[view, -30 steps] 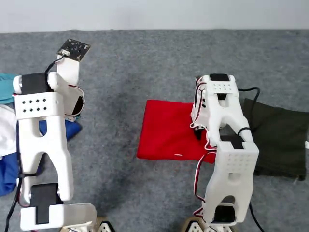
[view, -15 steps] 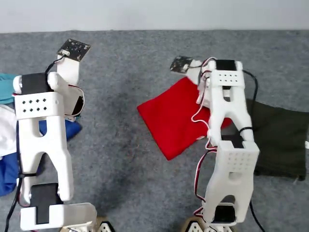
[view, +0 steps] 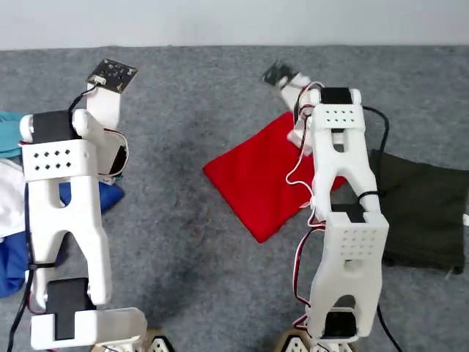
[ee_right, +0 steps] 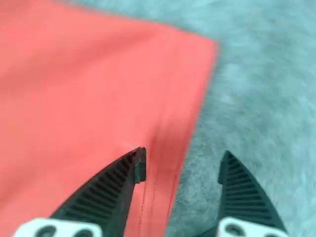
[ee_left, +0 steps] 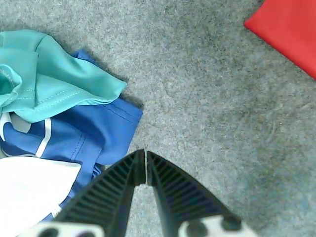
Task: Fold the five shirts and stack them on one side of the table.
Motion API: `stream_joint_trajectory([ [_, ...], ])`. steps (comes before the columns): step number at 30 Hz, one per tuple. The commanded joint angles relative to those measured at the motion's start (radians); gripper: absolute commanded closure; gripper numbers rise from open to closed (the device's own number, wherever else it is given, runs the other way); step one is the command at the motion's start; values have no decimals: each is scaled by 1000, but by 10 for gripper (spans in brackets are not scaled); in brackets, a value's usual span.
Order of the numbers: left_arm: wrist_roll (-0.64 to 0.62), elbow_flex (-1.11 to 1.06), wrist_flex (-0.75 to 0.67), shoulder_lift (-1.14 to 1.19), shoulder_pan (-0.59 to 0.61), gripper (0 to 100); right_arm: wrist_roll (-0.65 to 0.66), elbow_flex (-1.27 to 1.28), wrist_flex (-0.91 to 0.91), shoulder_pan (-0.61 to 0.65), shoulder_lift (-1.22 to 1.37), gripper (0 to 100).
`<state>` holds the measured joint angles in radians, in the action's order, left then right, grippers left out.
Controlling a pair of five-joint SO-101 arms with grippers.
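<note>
Red shirt [view: 256, 180] lies skewed on grey carpet [view: 183, 110]; right gripper [ee_right: 183, 162] hangs released over its edge; left gripper [ee_left: 146, 167] sits clenched.

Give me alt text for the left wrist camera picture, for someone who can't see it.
The shut left pincer hangs over grey carpet beside a heap of shirts: a teal shirt over a blue shirt, a white shirt alongside. A corner of a red shirt lies apart.

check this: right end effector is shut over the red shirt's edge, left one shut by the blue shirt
The right end effector is open, not shut, over the red shirt's edge; the right wrist view shows it. The rest holds.
</note>
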<state>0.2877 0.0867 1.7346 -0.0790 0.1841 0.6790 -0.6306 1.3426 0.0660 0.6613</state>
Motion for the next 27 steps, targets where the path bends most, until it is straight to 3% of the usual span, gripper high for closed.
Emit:
stream_joint_trajectory([
  [1, -3, 2, 20, -44, 8, 986, -216, -71, 59, 5, -114, 742],
  [14, -3, 2, 18, -44, 8, 986, -1037, -103, 438, 148, -216, 738],
  [17, -2, 2, 18, -44, 8, 986, -1166, -97, 441, 168, -214, 697],
  [22, -2, 2, 20, -44, 9, 986, -1359, -77, 435, 171, -156, 533],
  [27, -2, 2, 20, -44, 44, 986, -1430, -75, 386, 170, -27, 536],
])
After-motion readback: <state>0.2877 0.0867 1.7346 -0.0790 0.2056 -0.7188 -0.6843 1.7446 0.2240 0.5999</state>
